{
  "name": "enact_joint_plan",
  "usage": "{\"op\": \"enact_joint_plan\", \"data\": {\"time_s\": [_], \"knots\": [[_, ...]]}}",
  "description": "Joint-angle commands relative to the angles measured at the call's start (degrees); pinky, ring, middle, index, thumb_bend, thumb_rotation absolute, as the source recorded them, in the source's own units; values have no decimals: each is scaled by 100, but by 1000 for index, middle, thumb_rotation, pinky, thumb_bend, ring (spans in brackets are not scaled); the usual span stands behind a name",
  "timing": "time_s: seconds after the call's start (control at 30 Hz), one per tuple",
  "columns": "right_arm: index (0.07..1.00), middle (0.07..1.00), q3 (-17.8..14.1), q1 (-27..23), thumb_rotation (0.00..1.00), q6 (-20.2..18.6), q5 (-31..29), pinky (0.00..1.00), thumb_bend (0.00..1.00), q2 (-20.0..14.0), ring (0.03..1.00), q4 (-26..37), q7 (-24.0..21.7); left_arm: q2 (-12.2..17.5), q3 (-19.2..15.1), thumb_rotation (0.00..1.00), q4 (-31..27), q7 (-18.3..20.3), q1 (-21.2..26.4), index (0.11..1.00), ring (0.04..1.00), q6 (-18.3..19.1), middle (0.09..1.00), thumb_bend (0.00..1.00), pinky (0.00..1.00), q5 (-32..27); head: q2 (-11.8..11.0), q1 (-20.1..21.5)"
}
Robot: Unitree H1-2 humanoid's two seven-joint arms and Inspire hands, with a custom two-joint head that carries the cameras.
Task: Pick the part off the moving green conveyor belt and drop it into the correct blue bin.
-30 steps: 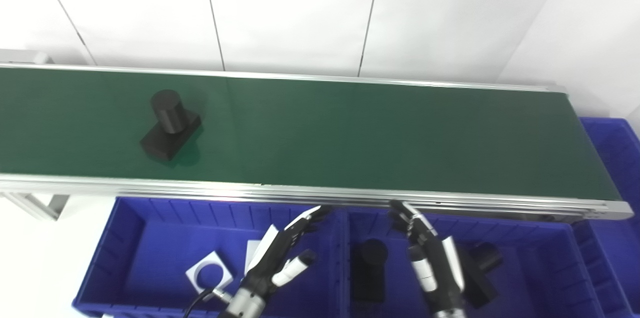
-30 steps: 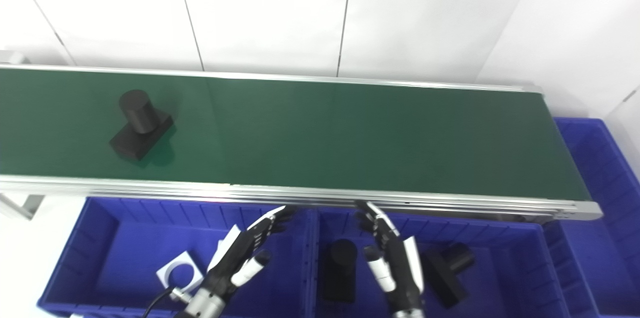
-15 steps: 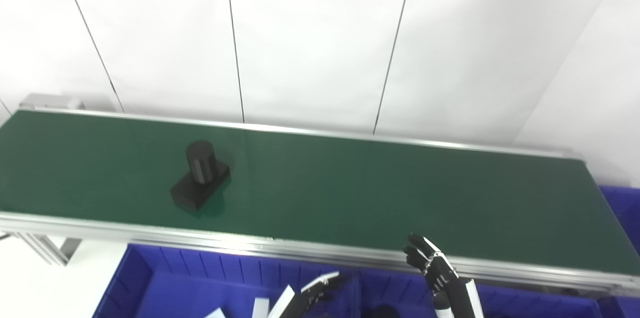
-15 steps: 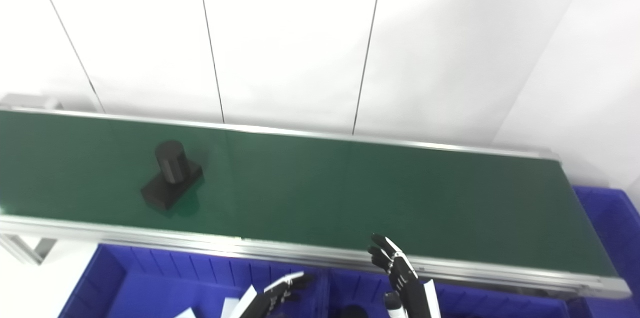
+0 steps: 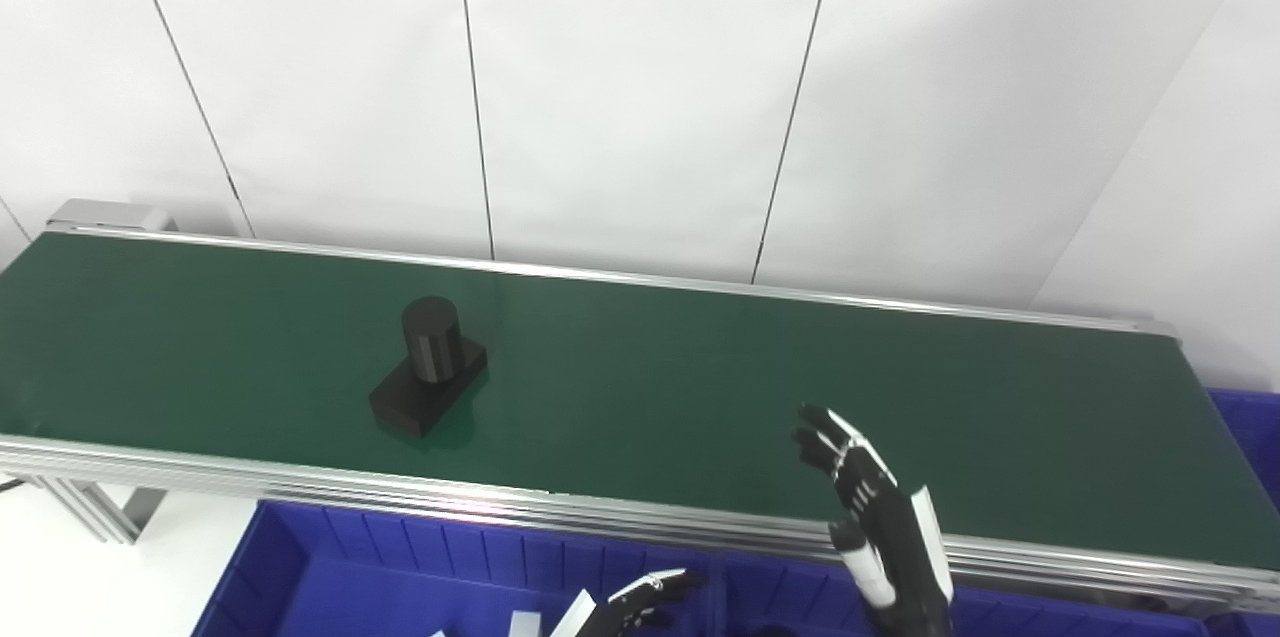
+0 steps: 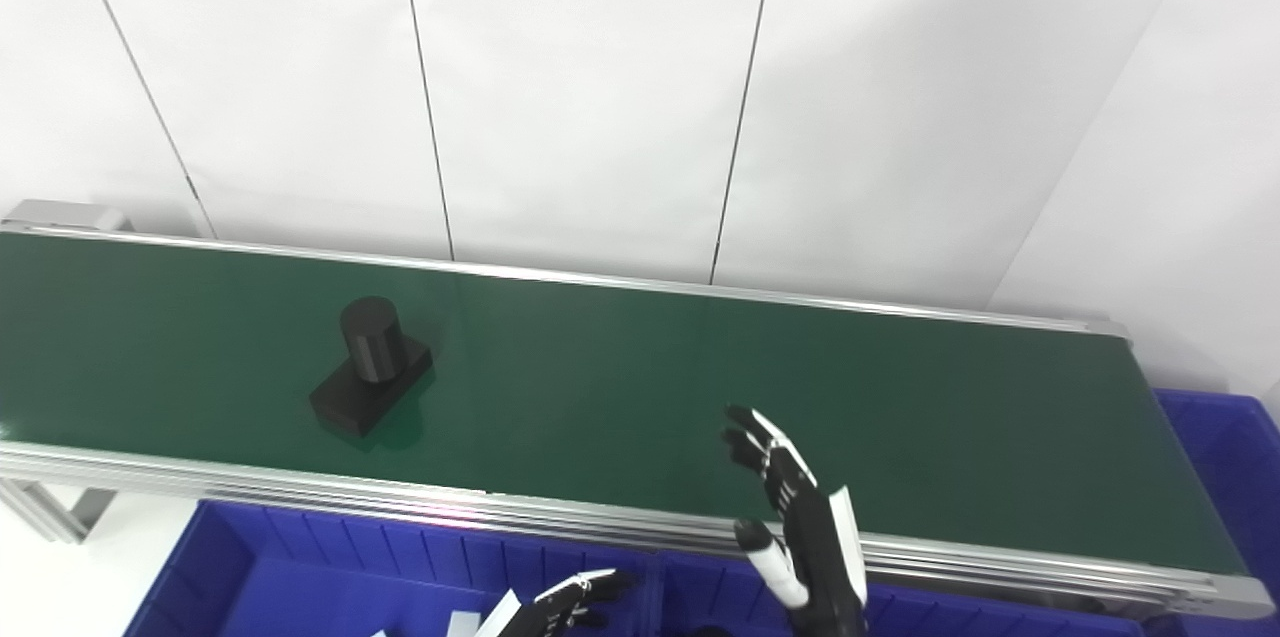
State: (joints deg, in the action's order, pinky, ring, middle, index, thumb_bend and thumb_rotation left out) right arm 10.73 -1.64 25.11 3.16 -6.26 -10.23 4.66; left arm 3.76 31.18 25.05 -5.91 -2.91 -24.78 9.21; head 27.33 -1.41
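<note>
While black part [image 5: 428,372] rides belt [image 5: 640,367], right hand [image 5: 868,507] (empty) well apart

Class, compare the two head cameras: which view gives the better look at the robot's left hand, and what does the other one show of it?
Neither shows much. The left eye view is slightly better: the left hand shows its fingers over the blue bin. In the right eye view the left hand sits as low, equally cropped.
</note>
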Motion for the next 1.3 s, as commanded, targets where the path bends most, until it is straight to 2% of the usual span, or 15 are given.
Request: {"op": "enact_joint_plan", "data": {"time_s": [0.0,0.03,0.07,0.1,0.2,0.3,0.5,0.6,0.73,0.97,1.27], "knots": [[835,859,-64,-301,699,182,-59,785,824,8,810,-3,-41,-43,39,993,-92,-115,125,809,857,-215,872,810,781,-12,5,-4],[836,855,-77,-351,640,182,-88,783,823,16,807,-40,-69,-43,46,994,-91,-123,127,809,858,-215,873,813,781,-8,5,-4],[836,855,-107,-480,634,182,-117,783,823,50,806,-138,-82,-48,56,994,-84,-134,134,809,858,-215,873,813,781,-1,-3,11],[835,839,-127,-601,545,182,-108,770,861,85,792,-222,-61,-57,67,994,-69,-147,144,809,860,-215,872,813,782,3,-11,11],[845,827,-138,-942,416,182,30,736,906,147,768,-435,76,-90,74,994,-1,-159,180,806,859,-215,870,826,780,-4,-47,9],[852,827,-149,-1230,356,181,95,731,937,157,763,-640,111,-125,84,998,64,-180,216,809,858,-215,870,832,776,15,-88,15],[873,850,-268,-1822,240,182,-179,756,986,207,783,-1159,-220,-185,161,991,145,-249,292,811,859,-215,870,813,784,5,-91,-84],[884,872,-347,-2087,155,181,-250,718,1000,235,778,-1412,-352,-214,185,989,155,-293,302,811,854,-215,868,811,780,15,-100,-128],[878,884,-404,-2437,118,182,-248,691,1000,270,778,-1790,-468,-261,173,980,200,-269,315,813,855,-215,870,832,777,-13,-141,-184],[873,906,-362,-2989,111,181,60,652,1000,367,774,-2546,-255,-307,215,953,176,-334,317,808,843,-215,865,822,755,18,-161,-284],[876,909,-185,-3459,93,173,642,605,1000,464,742,-3141,43,-291,283,944,115,-392,274,813,848,-215,868,835,754,20,-126,-270]]}}
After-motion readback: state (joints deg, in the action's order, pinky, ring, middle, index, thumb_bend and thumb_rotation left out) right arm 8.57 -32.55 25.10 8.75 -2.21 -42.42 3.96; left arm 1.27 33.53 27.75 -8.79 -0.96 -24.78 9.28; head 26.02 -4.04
